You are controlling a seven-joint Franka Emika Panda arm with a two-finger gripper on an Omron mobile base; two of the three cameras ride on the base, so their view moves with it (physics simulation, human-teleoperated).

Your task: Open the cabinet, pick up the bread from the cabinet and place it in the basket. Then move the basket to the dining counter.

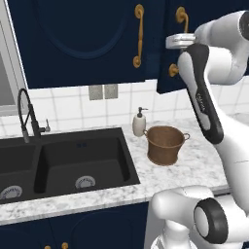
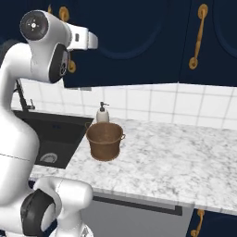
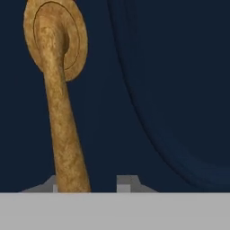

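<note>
The navy wall cabinet (image 1: pixel 87 39) fills the top of both base views, and its right door (image 1: pixel 168 73) stands slightly out from the left one. My gripper (image 1: pixel 171 43) is up at that door's curly brass handle (image 3: pixel 63 112). In the hand view the handle runs down between my fingertips (image 3: pixel 126 182), which sit close on either side of it. The brown basket (image 1: pixel 165 145) (image 2: pixel 105 140) stands upright on the marble counter below, with nothing in it. The bread is hidden behind the doors. The dining counter is out of view.
A white soap dispenser (image 1: pixel 139 121) stands just behind the basket. The black double sink (image 1: pixel 63 163) and its faucet (image 1: pixel 26 114) lie to the left. Bare marble counter (image 2: pixel 171 157) stretches to the right, under another door with a brass handle (image 2: pixel 198 37).
</note>
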